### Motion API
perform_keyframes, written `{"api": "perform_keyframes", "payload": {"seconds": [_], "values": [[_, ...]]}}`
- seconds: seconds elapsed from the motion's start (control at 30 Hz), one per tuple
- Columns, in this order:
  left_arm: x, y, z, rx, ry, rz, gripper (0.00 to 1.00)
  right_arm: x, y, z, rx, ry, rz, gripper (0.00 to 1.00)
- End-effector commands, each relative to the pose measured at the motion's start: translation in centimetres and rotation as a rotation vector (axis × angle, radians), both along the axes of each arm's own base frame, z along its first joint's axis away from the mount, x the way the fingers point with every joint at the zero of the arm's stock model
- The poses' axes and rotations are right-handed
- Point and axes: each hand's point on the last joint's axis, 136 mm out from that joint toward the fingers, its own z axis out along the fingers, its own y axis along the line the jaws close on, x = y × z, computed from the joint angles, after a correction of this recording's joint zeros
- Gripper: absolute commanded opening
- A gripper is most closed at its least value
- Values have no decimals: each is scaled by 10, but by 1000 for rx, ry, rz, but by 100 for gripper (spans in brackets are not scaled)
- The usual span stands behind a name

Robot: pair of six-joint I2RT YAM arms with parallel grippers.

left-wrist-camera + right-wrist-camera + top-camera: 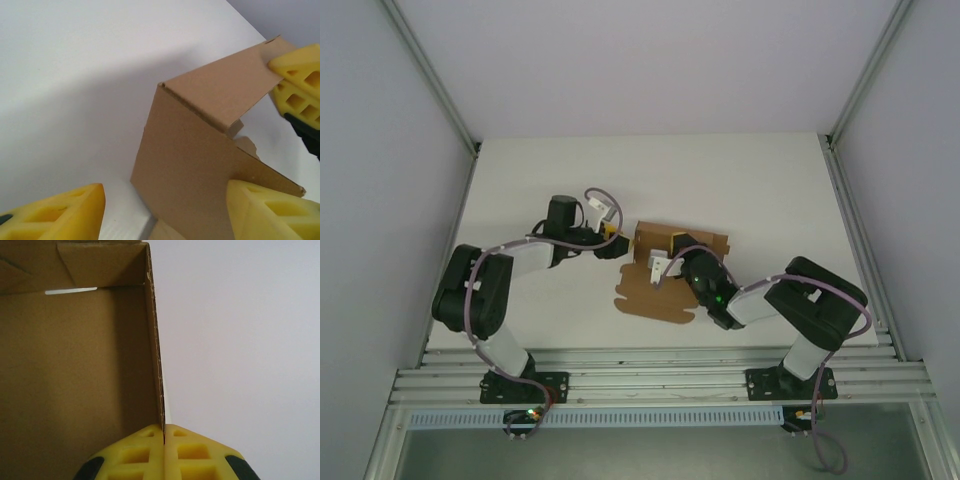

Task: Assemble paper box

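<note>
Progress looks partial to me: paper box [660, 288] at mid-worktop [720, 180] has two walls up, near flaps flat. Right end effector [164, 432] pinches one wall; left end effector [617, 243] gapes astride the corner, gripping nothing.

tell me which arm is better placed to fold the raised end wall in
Likely left: the left gripper is open astride a raised wall of the paper box; the right gripper is shut, pinching another wall.
</note>
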Motion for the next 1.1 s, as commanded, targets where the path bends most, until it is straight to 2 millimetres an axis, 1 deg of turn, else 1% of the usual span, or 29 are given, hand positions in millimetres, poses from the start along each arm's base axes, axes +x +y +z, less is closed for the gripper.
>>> {"api": "perform_keyframes", "payload": {"seconds": [0.0, 0.07, 0.17, 0.2, 0.37, 0.47, 0.53, 0.6, 0.7, 0.77, 0.8, 0.9, 1.03, 1.07], "values": [[14, 2, -2, 5, 3, 27, 64, 8, 18, 29, 8, -110, 77, 0], [17, 6, -11, 32, 28, 47, 61, 8, 20, 22, -42, -121, 95, 0], [16, 9, -20, 48, 44, 61, 61, 5, 17, -1, -121, -101, 87, 0], [15, 10, -24, 62, 49, 69, 60, 4, 17, -6, -125, -91, 80, 0], [4, 16, -38, 90, 73, 79, 59, -2, 19, -6, -106, -85, 88, 0], [4, 20, -42, 101, 81, 102, 59, -2, 17, -8, -118, -84, 83, 0], [6, 20, -39, 74, 88, 116, 59, -3, 17, -6, -117, -87, 82, 0], [8, 20, -26, 29, 88, 132, 62, -2, 18, -1, -115, -99, 83, 0], [12, 22, -3, -15, 18, 164, 66, -3, 18, 3, -116, -109, 87, 0], [9, 22, 5, -22, -8, 151, 66, -5, 18, 3, -123, -111, 90, 0], [8, 22, 7, -20, -15, 139, 66, -5, 19, 3, -137, -116, 89, 0], [9, 23, 2, 3, 13, 140, 65, -5, 21, 6, -168, -135, 88, 0], [10, 28, -7, 20, 39, 168, 64, -7, 22, 19, -129, -154, 97, 0], [9, 28, -7, 14, 45, 166, 64, -9, 22, 19, -125, -149, 100, 0]]}}
